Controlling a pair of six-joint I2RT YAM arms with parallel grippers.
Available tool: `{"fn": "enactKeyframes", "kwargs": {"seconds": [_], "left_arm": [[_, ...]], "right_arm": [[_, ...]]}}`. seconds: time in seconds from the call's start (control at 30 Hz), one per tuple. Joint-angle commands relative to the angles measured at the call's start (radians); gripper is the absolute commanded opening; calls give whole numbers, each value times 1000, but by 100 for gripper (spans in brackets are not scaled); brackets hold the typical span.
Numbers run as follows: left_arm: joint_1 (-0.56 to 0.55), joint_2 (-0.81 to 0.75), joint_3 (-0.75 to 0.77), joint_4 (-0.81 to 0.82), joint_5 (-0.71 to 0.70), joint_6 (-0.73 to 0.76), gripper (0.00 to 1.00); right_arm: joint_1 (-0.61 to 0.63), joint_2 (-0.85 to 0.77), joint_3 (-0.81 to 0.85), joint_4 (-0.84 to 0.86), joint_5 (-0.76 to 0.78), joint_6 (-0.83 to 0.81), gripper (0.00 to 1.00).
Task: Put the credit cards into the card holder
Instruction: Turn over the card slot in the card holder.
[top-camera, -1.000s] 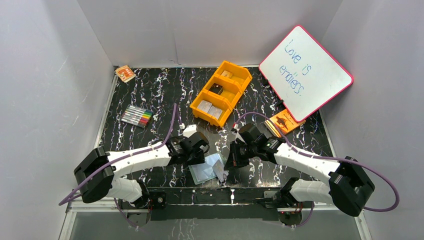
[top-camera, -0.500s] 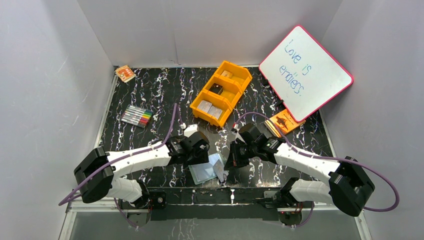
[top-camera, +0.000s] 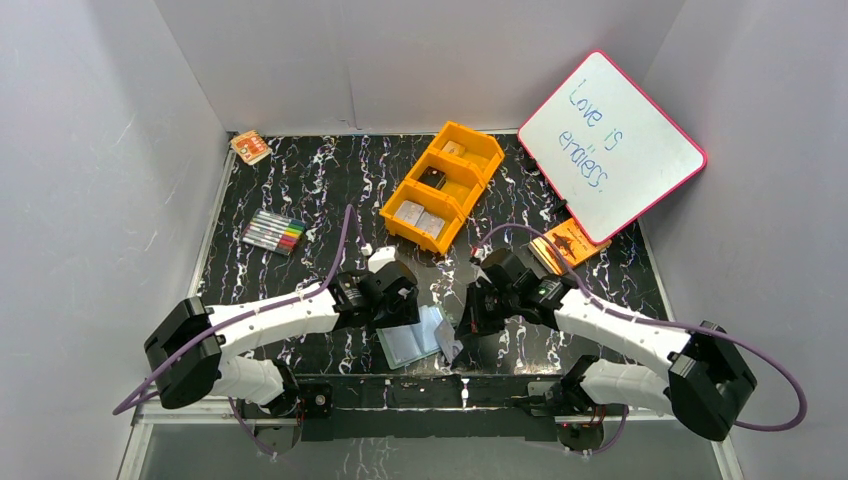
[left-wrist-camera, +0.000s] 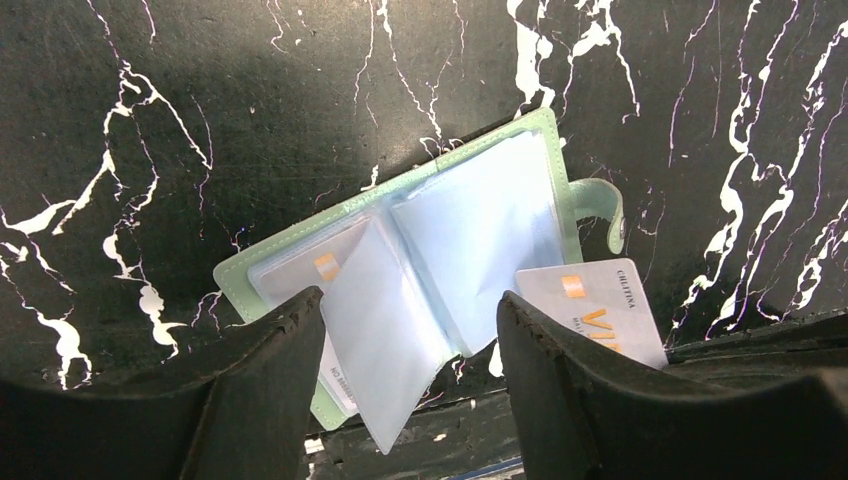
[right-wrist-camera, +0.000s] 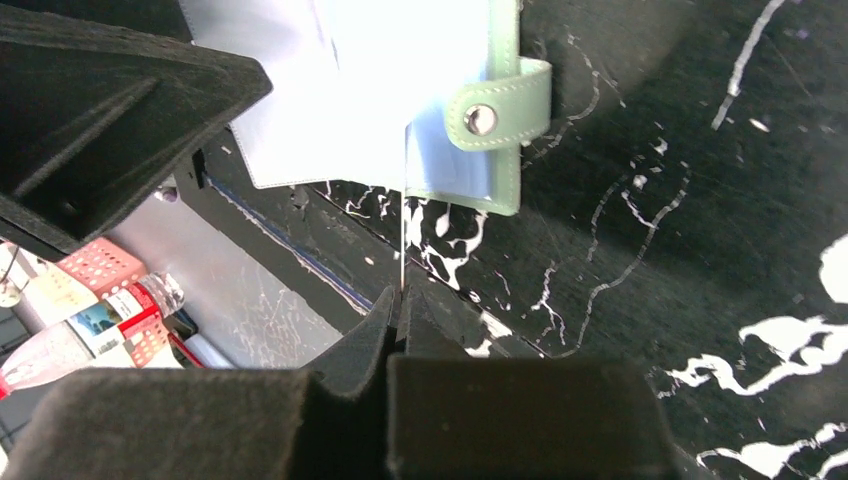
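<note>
I have the black marbled bench (top-camera: 300, 190) walled in white, with a whiteboard (top-camera: 610, 145) leaning at its far right corner. Left of that sits an orange tray (top-camera: 410, 234), and I make out pale cards (top-camera: 420, 217) in its nearest compartment. Both arms reach inward over the near edge of the bench. The card holder (left-wrist-camera: 480, 220) lies there between them, opened flat with its pale blue pockets up and one clear leaf lifting off the middle. My left claw (left-wrist-camera: 405, 315) hangs over it with its jaws well apart, one on each side of the open pages, holding nothing. My right claw (right-wrist-camera: 400, 300) is pinched tight on a silver card (left-wrist-camera: 590, 310). In the right wrist view I see that card edge-on as a thin line running up to the right-hand page, just beside the snap tab (right-wrist-camera: 485, 105). I cannot tell whether its far edge is inside a pocket. A second card (left-wrist-camera: 300, 275) shows through the left-hand pocket. Markers (top-camera: 273, 232) lie at mid-left, and a small orange packet (top-camera: 250, 147) sits in the far left corner.
</note>
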Motion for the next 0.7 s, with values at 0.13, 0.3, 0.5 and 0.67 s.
{"fn": "enactKeyframes", "kwargs": {"seconds": [0.13, 0.3, 0.5, 0.67], "left_arm": [[5, -29, 7, -73, -48, -16, 53], [5, -76, -27, -120, -93, -38, 48], [5, -108, -70, -174, -141, -81, 46], [5, -156, -119, -193, -131, -147, 44]], "right_arm": [[5, -171, 84, -140, 134, -10, 0], [9, -149, 130, -68, 7, -58, 0], [26, -14, 143, 74, -78, -72, 0], [26, 96, 134, 162, -94, -76, 0]]}}
